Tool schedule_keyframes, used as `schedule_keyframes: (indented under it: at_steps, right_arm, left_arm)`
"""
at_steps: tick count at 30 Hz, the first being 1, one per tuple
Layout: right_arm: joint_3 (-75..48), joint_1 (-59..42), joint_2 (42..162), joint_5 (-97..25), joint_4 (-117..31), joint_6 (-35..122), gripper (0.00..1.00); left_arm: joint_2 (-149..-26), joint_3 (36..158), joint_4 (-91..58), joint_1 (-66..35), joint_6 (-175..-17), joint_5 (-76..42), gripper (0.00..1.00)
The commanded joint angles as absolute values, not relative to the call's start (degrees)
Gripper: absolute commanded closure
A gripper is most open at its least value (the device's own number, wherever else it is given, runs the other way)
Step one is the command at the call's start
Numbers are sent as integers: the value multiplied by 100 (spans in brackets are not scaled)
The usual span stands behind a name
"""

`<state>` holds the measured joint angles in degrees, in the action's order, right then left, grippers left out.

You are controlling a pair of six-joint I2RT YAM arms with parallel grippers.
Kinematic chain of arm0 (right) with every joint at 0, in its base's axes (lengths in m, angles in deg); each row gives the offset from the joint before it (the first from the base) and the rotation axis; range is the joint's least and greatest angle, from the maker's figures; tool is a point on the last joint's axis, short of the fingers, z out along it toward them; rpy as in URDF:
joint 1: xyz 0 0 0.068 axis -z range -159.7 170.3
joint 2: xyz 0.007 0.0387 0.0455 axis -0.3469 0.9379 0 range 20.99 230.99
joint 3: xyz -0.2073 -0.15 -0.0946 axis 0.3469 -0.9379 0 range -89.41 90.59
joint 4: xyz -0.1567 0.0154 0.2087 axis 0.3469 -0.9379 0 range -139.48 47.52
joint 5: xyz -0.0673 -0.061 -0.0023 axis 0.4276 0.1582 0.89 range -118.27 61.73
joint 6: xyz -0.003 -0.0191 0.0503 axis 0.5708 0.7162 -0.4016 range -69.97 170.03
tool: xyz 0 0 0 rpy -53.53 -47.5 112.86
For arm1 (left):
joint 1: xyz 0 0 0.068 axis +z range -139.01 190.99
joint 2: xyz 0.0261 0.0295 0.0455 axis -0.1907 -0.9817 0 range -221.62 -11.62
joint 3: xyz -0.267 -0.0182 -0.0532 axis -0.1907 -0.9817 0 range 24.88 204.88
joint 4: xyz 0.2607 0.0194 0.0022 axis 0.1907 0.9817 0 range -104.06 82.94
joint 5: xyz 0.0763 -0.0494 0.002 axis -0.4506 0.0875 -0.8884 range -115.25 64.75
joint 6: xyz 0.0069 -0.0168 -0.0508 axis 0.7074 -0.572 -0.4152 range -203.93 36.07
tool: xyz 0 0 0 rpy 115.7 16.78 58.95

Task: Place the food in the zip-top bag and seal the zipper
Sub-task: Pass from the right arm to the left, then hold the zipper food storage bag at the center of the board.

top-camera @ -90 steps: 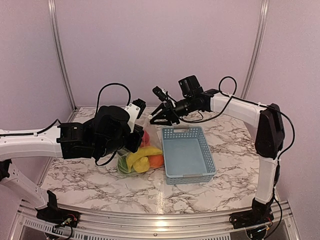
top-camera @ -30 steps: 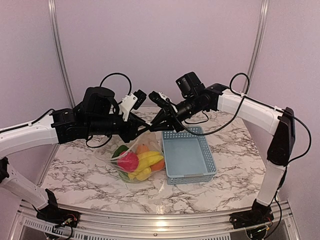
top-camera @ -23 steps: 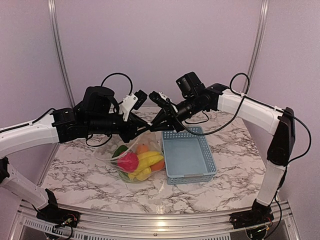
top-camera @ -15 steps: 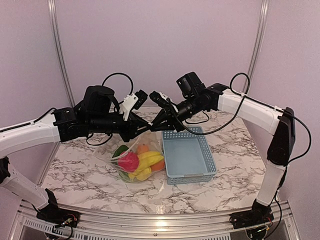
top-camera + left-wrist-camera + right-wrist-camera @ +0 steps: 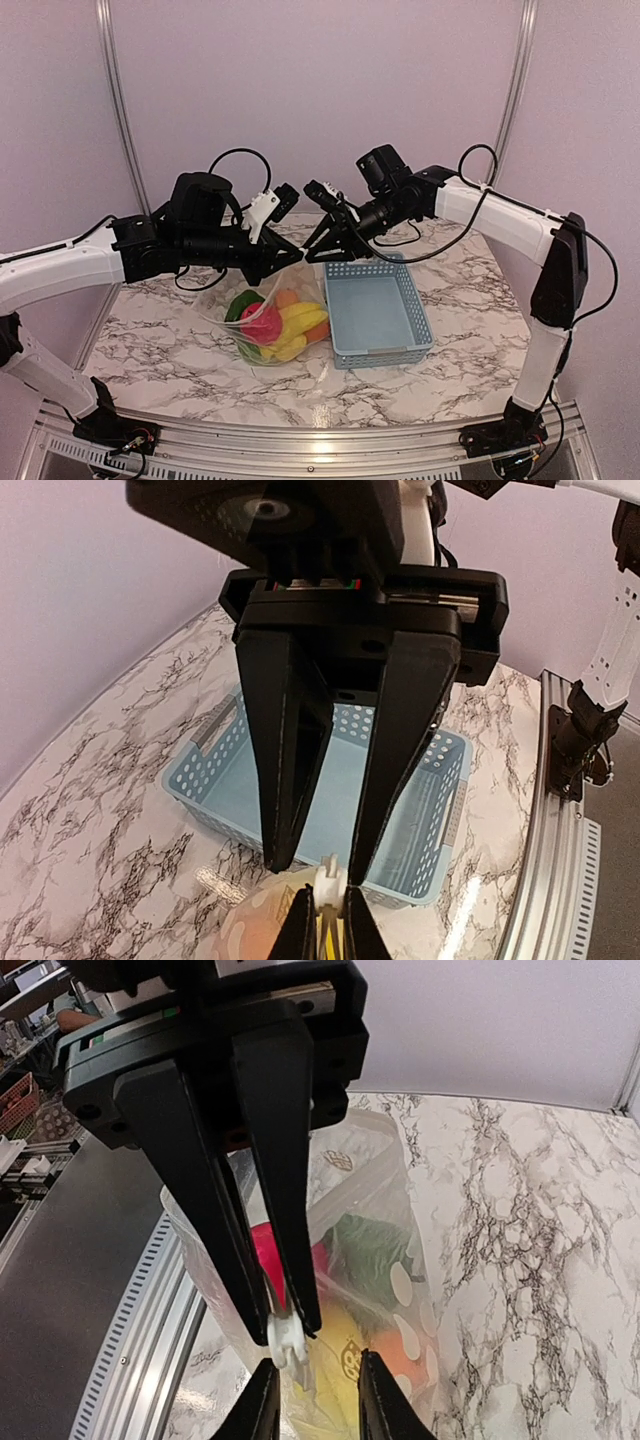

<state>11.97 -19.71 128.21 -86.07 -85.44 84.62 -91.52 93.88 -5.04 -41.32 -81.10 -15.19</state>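
Hanging under the left jaws (image 5: 325, 930), the zip-top bag (image 5: 292, 298) has the food (image 5: 275, 325) inside, so filling looks done. Those jaws pinch a small white bit (image 5: 325, 878) at the bag's top edge. Just across, the right jaws (image 5: 315, 1400) stand a little spread, holding nothing. Whether the zipper (image 5: 362, 1185) is pressed shut, I cannot tell.

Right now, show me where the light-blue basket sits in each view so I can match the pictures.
Top external: the light-blue slotted basket is right of centre on the marble tabletop, just right of the zip-top bag.
Left wrist: it fills the middle, partly hidden behind the left fingers.
Right wrist: not in it.
Shared landmark: the marble tabletop shows in all three views.
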Motion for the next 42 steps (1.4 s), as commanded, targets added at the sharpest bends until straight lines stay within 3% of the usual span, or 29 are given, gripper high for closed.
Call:
schedule_keyframes:
  at_steps: [1,4,7,14,20,24,30,39,42]
  right_arm:
    - [1341,-1787,12892,-8823,-8612,8481,80]
    - [1328,-1786,12890,-8877,-8526,8433,87]
    - [1342,-1815,12915,-8858,-8497,8426,86]
    - [1334,-1927,12984,-8721,-8661,8605,69]
    - [1469,-1952,13076,-8773,-8983,8921,66]
    - [1423,-1990,13085,-8862,-8780,8701,69]
    - [1452,-2118,13089,-8918,-8656,8625,84]
    - [1404,-2123,12920,-8831,-8560,8574,87]
    - [1370,-2125,12871,-8814,-8545,8587,100]
  left_arm:
    - [-9095,9319,-649,-4080,-8093,-1445,100]
    - [-9100,9317,-691,-4082,-8119,-1443,100]
    - [-9123,9333,-719,-4073,-8122,-1442,100]
    - [-9123,9327,-746,-4076,-8162,-1448,100]
    - [-9091,9319,-786,-4063,-8201,-1468,100]
    - [-9109,9317,-834,-4061,-8237,-1446,100]
    - [-9171,9326,-826,-4060,-8245,-1444,100]
    - [-9174,9309,-791,-4059,-8258,-1499,100]
    - [-9202,9307,-790,-4051,-8274,-1578,100]
